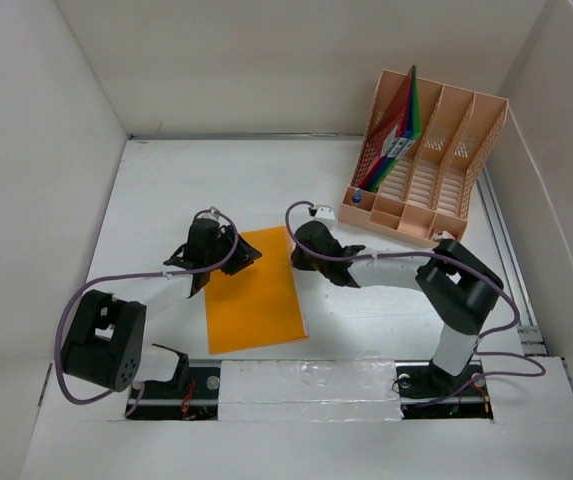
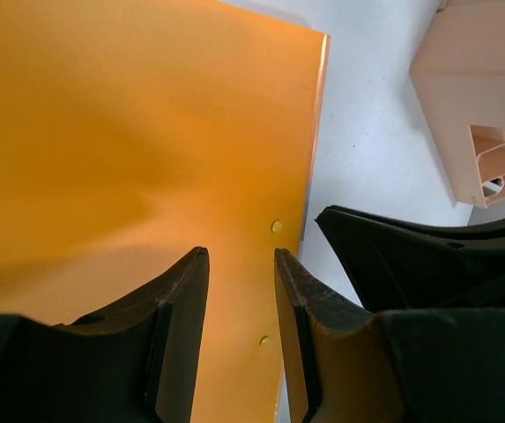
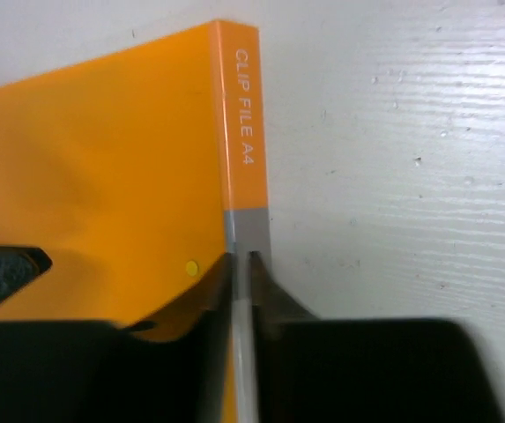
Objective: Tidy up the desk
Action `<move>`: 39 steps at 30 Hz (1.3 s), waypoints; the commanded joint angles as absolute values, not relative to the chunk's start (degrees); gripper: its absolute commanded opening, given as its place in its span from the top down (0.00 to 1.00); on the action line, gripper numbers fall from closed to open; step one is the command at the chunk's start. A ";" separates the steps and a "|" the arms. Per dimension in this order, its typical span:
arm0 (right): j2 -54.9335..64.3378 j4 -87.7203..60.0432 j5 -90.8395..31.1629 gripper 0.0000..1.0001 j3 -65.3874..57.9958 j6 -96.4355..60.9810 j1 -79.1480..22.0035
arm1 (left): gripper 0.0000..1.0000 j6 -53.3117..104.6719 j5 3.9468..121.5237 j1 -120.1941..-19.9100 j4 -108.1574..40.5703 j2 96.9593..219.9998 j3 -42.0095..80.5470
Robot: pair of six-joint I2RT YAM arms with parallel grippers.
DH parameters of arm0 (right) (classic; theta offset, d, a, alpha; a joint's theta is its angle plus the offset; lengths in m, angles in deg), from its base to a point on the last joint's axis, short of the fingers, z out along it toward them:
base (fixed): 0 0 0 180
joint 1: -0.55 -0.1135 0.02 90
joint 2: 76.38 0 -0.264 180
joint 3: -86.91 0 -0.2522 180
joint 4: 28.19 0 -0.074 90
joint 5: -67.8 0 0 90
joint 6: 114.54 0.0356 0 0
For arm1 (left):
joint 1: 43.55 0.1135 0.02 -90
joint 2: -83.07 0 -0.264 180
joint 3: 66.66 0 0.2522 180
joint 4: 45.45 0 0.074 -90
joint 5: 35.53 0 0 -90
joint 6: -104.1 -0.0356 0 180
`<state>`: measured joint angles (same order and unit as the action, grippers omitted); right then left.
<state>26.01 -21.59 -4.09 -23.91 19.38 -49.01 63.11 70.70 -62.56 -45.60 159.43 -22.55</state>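
An orange clip file (image 1: 254, 295) lies flat on the white desk (image 1: 196, 180), between the two arms. My right gripper (image 1: 296, 255) is at the file's far right corner. In the right wrist view it (image 3: 241, 257) is shut on the file's grey spine edge (image 3: 250, 231), below the label "CLIP FILE A4". My left gripper (image 1: 246, 255) is over the file's far left corner. In the left wrist view it (image 2: 241, 257) is open, and the orange cover (image 2: 129, 132) shows between the fingers. The right gripper's black body (image 2: 428, 251) is close beside it.
A peach slotted file rack (image 1: 436, 165) stands at the back right, with coloured folders (image 1: 401, 120) upright in its left slot; its corner shows in the left wrist view (image 2: 472, 79). White wall panels close three sides. Purple cables loop off both arms.
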 commanded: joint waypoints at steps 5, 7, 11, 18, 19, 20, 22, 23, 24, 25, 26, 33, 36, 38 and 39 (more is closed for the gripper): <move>31.54 -14.62 -4.71 0.43 -8.77 11.14 -44.36 | 0.69 62.88 70.21 -63.85 -46.81 153.13 -16.43; 34.71 -12.24 -4.36 0.41 -6.21 10.97 -43.83 | 0.68 61.30 67.39 -64.56 -45.40 149.96 -14.76; 40.15 -7.24 -4.88 0.41 -1.48 9.30 -43.21 | 0.68 59.36 66.16 -65.17 -44.95 146.63 -15.10; 44.47 1.03 -5.14 0.40 7.32 5.08 -43.21 | 0.68 60.85 70.11 -65.17 -47.77 149.51 -18.18; 44.47 1.64 -5.49 0.41 7.68 4.73 -43.21 | 0.68 61.55 70.47 -65.17 -48.38 149.43 -19.49; 45.08 3.30 -5.59 0.42 8.12 4.20 -43.21 | 0.68 62.00 70.56 -65.17 -49.35 149.26 -20.11; 45.70 5.07 -5.85 0.55 8.91 4.02 -42.69 | 0.68 62.09 70.56 -65.17 -49.44 148.99 -21.43; 45.53 4.90 -5.94 0.62 8.22 4.46 -42.69 | 0.68 61.91 70.47 -65.17 -49.18 148.99 -21.87; 45.00 4.12 -6.29 0.71 7.17 4.90 -41.47 | 0.68 61.83 70.30 -65.17 -49.35 149.08 -22.40; 44.39 3.41 -6.90 0.73 4.20 5.42 -40.94 | 0.68 61.83 70.29 -65.17 -49.62 149.17 -23.45; 43.77 1.93 -8.82 0.77 2.60 6.56 -40.23 | 0.68 62.09 70.56 -65.17 -50.14 149.52 -23.89; 36.05 -4.58 -12.36 1.00 -11.29 10.17 -34.17 | 0.68 60.60 69.32 -69.22 -48.65 154.96 -22.32; 31.65 -8.01 -12.18 1.00 -17.00 11.93 -32.40 | 0.68 59.19 69.69 -70.96 -46.99 155.84 -20.39; 29.01 -10.64 -12.35 1.00 -20.07 13.24 -31.00 | 0.67 56.65 65.12 -75.86 -43.14 156.46 -17.84; 28.22 -11.44 -12.18 1.00 -20.96 13.69 -31.00 | 0.67 56.03 63.89 -77.20 -41.98 157.42 -17.05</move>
